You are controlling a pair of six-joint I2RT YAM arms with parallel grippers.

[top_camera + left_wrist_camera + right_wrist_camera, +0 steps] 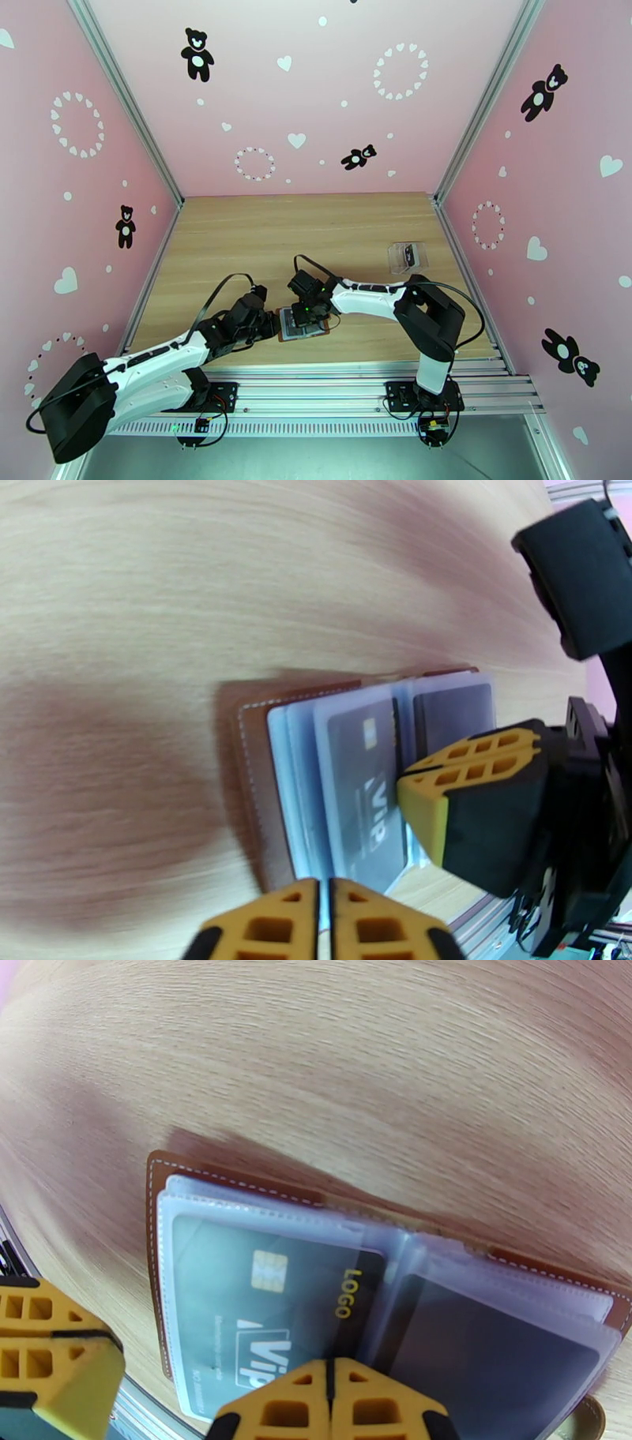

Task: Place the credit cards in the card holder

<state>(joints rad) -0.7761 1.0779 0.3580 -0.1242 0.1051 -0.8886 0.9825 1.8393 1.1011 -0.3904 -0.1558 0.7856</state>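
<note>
**Two credit cards (261, 1291) sleeved in the open card holder (156, 1197)**

Wood-grain tabletop (316, 229) runs under everything, and both my arms reach in to meet over its near edge.

My right claw (330, 1370) is clenched, its yellow fingers pressed flat together with nothing between them. The tips are down at the fold where the see-through pockets meet. My left claw (324, 890) sits at the holder's near-left edge with its fingers a thin slit apart. I cannot tell whether they have let go or are nipping a pocket edge.

That brown leather card holder lies spread open, flat on the tabletop near my bases, between the two claws. Its greyish pockets are fanned out on both sides of the fold.

Well apart from it, toward the far right of the tabletop, stands a clear plastic box (408, 255) with something dark inside.

One pocket holds a grey card (367, 796) with a gold chip, "LOGO" in yellow and "VIP" in white. The pocket across the fold holds a darker card (490, 1339) whose face I cannot read.
</note>
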